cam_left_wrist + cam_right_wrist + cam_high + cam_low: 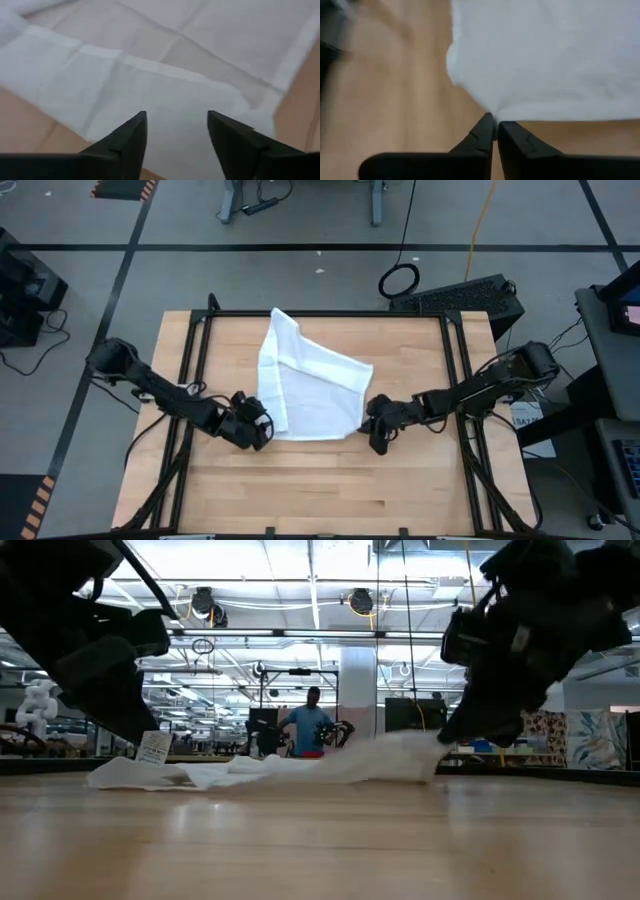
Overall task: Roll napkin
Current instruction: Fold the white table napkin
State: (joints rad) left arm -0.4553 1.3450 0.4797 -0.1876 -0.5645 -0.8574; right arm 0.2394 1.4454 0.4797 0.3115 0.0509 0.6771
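One thin white cloth napkin is being spread on the wooden table. Its near right corner is being pinched by the right gripper, while the left gripper is being held apart over its near left edge.

Your left gripper sits low with fingers spread apart, while your right gripper reaches inward from the opposite side, fingers pinched together.

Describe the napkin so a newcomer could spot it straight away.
Start at the wooden table framed by black rails. Mid-table, between the two grippers, lies the napkin, a crumpled, partly folded cloth. It is the only white thing on the table.
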